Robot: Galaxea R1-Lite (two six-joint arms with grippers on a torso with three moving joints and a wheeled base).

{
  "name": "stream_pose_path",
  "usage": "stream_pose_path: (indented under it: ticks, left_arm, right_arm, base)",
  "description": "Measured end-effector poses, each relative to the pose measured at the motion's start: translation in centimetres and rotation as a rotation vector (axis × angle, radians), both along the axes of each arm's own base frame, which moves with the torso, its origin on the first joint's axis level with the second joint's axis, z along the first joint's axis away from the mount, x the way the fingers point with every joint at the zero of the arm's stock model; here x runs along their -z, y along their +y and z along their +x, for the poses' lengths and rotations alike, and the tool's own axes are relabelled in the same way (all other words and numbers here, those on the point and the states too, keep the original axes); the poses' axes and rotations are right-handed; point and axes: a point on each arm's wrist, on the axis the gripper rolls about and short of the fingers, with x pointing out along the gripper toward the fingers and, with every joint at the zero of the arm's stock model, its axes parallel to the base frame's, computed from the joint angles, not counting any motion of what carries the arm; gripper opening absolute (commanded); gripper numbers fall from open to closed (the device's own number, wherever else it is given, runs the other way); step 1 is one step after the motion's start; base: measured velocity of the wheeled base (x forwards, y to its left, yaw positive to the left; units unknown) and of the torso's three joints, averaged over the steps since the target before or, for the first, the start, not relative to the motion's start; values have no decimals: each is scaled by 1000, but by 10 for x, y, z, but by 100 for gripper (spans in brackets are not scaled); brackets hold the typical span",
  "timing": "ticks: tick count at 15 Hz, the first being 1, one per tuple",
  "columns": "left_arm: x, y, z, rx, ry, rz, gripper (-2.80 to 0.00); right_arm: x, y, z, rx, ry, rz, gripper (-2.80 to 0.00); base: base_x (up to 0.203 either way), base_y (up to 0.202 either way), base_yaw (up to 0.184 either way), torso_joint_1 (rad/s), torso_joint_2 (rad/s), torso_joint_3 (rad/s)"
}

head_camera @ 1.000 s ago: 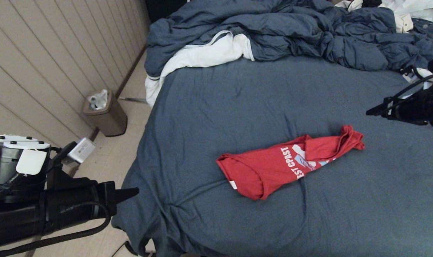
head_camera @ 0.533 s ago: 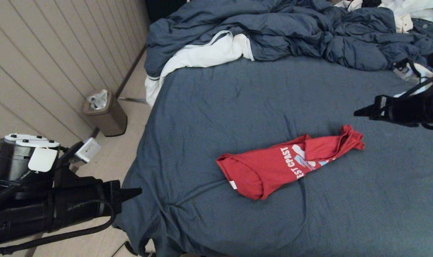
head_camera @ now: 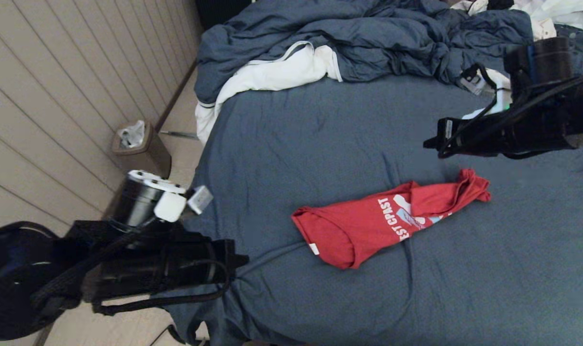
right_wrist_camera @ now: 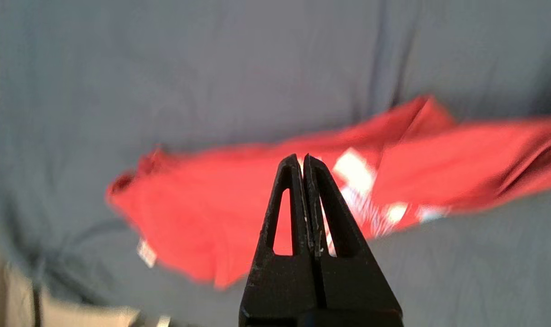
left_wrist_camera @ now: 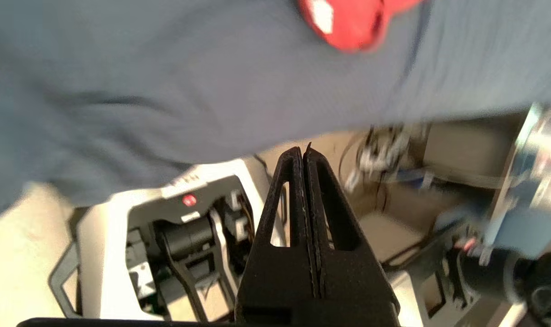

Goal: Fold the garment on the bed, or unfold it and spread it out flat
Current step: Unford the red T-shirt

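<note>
I saw the garment (head_camera: 391,223) bunched on the bed (head_camera: 320,144). Left gripper (head_camera: 243,260) and right gripper (head_camera: 428,142) both hung clear, jaws pressed together, empty.

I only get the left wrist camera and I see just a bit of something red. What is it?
Observer: A red T-shirt, bunched into a long strip on the bed.
Operator: Does it have writing?
Observer: Yes, white letters face up; its small white tag sits at the nearer end.
Operator: Where's the other arm?
Observer: The right gripper hangs shut above the bed, beyond the shirt's long back edge, holding nothing.
Operator: Is mine on the shirt?
Observer: No, the left gripper is shut at the bed's near edge, apart from it.
</note>
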Motion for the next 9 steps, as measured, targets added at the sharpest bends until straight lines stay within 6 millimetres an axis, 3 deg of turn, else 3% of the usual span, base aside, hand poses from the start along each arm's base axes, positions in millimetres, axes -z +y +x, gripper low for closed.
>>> stream_pose_path:
  ticks: [4,5,9]
  left_arm:
    - [24,-58,9,107,-10,35,-280]
    - [27,-70,13,124,-21,29,0]
    - [47,-115,34,136,-36,39,0]
  right_arm:
    - [6,8,26,-7,0,-4,-280]
    - [10,7,30,-3,13,-5,-280]
    - [21,8,40,-7,10,-8,-280]
  base:
    - [0,0,0,0,0,0]
    - [0,0,0,0,0,0]
    - [0,0,0,0,0,0]
